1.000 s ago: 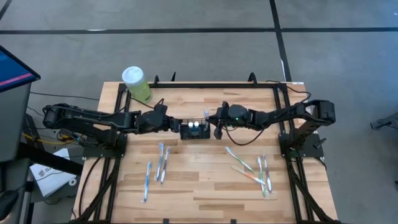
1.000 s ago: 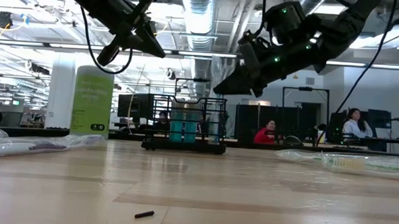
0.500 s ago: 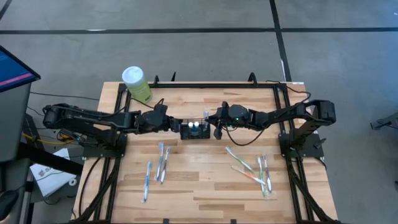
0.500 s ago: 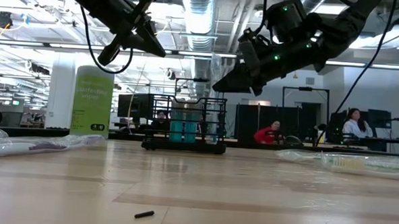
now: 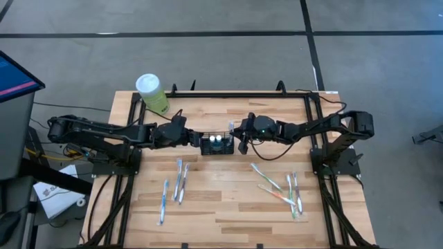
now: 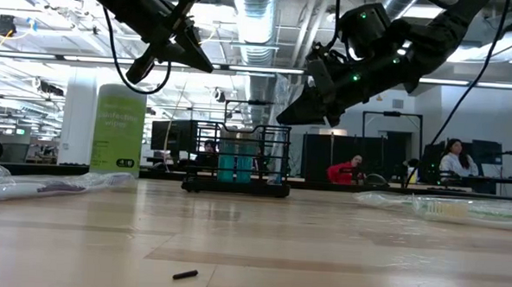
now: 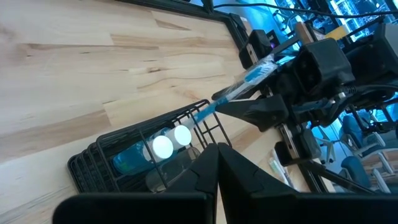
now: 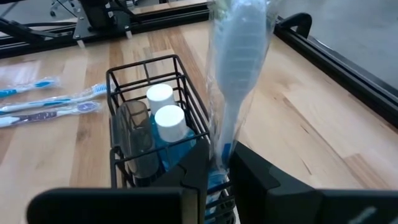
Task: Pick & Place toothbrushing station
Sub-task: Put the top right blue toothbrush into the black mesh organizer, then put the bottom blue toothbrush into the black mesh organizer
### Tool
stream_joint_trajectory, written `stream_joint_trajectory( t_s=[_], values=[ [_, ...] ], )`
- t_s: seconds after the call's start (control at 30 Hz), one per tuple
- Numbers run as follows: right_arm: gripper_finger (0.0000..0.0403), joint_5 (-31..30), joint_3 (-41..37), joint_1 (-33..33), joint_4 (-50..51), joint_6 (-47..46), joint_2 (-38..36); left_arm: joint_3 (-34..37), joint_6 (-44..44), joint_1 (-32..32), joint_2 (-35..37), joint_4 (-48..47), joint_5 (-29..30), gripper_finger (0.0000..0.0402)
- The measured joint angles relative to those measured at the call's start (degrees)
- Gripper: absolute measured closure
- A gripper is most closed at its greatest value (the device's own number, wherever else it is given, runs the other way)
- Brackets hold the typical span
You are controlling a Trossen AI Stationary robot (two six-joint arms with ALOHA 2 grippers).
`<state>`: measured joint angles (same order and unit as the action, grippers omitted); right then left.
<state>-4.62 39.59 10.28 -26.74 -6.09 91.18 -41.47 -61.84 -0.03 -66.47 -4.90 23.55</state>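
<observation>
The toothbrushing station (image 5: 217, 144), a small black wire-mesh caddy, stands upright on the bench (image 5: 221, 207) a little behind its middle, between the two arms. In one of its compartments stand two blue tubes with white caps (image 8: 165, 109), side by side; beside them in the caddy is a clear cup (image 8: 134, 134).

The right gripper (image 5: 239, 138) hangs just beside the caddy's right end, raised above the bench top in the low view. Its jaws are nearly together and grip a wrapped toothbrush (image 8: 235, 68) by the upper part of its handle; the toothbrush stands up from the jaws with its pale head uppermost, and in the left wrist view its handle reaches down to the caddy's upper rim (image 7: 205, 112).

The left gripper (image 5: 194, 138) hovers just beside the caddy's left end, also above the bench, with its jaws pressed together and holding nothing.

More wrapped toothbrushes lie flat on the bench nearer the front: one group (image 5: 176, 183) on the left side, another (image 5: 280, 187) on the right. A green canister with a white lid (image 5: 151, 93) stands at the far left corner, well apart from the caddy.
</observation>
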Motion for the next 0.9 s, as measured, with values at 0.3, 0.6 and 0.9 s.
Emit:
stream_joint_trajectory(
  t_s=[0.3, 0.6, 0.9],
  values=[
    [0.0351, 0.0, 0.0, 0.0, 0.1, 0.0, 0.0, 0.0, 0.1, 0.0, 0.0, 0.3, 0.1, 0.0402],
    [0.0304, 0.1, -0.2, 0.0, 0.5, 0.0, 0.2, 0.0, 0.4, 0.0, 0.0, 0.7, 0.2, 0.0402],
    [0.0225, 0.1, -0.2, 0.0, 0.4, -2.5, -0.1, 0.0, 1.6, 0.0, 0.0, 0.8, 0.5, 0.0402]
  ],
)
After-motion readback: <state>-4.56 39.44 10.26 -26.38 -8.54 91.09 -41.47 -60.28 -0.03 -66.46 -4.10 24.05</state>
